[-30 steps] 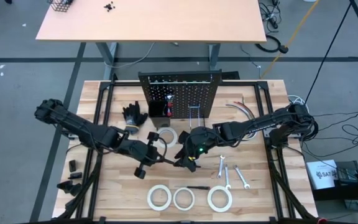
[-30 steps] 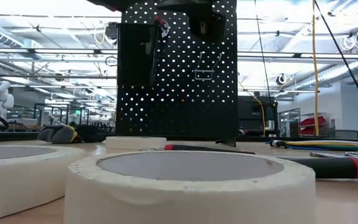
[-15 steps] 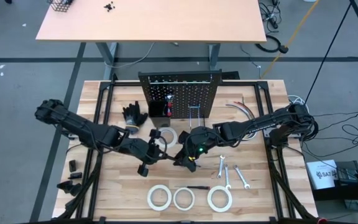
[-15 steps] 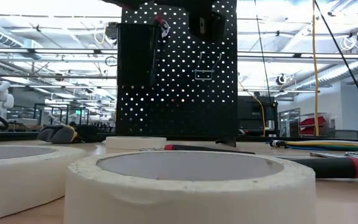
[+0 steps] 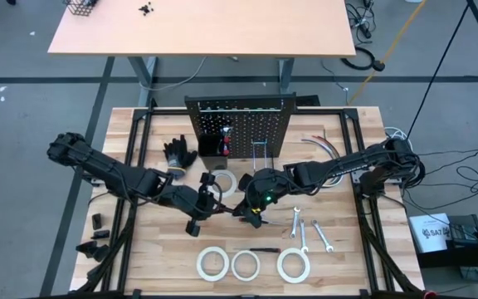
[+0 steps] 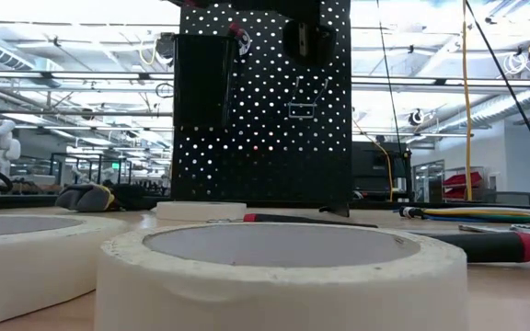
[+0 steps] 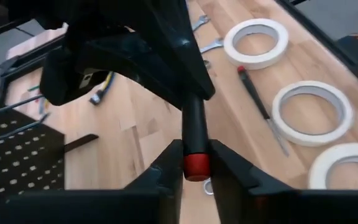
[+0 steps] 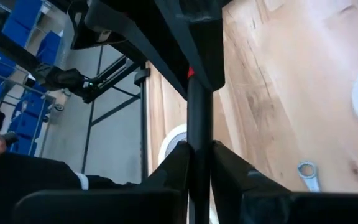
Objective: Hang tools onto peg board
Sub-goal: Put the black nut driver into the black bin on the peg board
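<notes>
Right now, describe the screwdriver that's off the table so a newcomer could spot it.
In front of the black peg board, the left gripper and right gripper meet above mid-table. The screwdriver bridges them, gripped at both ends; the other screwdriver lies loose among the tape rolls.

Both arms reached toward frame center in the high view. Left gripper (image 5: 208,208) came in from the left, right gripper (image 5: 243,210) from the right, nearly tip to tip. Each gripper's fingers were closed on one thin screwdriver (image 7: 195,138).
</notes>
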{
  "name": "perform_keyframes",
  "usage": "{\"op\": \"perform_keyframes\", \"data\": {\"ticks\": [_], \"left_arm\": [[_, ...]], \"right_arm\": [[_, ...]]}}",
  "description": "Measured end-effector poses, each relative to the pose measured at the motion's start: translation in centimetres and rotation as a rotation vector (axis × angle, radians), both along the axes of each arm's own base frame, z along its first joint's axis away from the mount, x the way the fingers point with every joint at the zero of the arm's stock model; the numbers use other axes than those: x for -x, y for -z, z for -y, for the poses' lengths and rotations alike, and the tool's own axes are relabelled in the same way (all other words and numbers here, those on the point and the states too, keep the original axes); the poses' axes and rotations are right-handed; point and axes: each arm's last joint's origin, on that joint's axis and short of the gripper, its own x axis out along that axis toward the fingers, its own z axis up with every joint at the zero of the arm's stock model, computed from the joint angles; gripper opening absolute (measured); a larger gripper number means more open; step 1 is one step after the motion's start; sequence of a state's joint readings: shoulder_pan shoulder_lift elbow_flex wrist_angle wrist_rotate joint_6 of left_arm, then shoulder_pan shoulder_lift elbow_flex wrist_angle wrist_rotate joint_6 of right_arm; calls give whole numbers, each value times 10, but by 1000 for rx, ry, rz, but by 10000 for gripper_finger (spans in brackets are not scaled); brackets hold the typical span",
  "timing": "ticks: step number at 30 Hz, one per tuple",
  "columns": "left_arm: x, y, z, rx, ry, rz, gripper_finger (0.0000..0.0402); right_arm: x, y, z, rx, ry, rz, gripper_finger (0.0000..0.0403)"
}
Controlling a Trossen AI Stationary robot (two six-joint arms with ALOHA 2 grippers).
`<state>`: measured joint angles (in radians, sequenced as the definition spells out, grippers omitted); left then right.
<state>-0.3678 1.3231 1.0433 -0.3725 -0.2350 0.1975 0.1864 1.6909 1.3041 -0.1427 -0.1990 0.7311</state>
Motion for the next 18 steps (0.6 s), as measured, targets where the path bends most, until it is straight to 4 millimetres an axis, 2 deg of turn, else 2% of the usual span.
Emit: {"op": "perform_keyframes", "data": {"ticks": [3,6,9,12,15,18], "left_arm": [[0,0,-2,-6,-69,4,123],[8,-1,-6,33,-145,-29,156],[18,-10,-9,139,-162,-39,167],[31,-18,-12,258,-150,-21,170],[45,-23,-17,384,-155,99,171],[61,-20,-23,570,-139,343,171]], "right_arm": [[1,1,-3,35,-4,-5,34],[8,0,-9,98,2,-27,34],[18,-3,-16,218,47,-37,34],[21,-9,-26,360,66,43,34],[22,-15,-41,476,99,134,34],[25,-22,-53,593,174,211,34]]}}
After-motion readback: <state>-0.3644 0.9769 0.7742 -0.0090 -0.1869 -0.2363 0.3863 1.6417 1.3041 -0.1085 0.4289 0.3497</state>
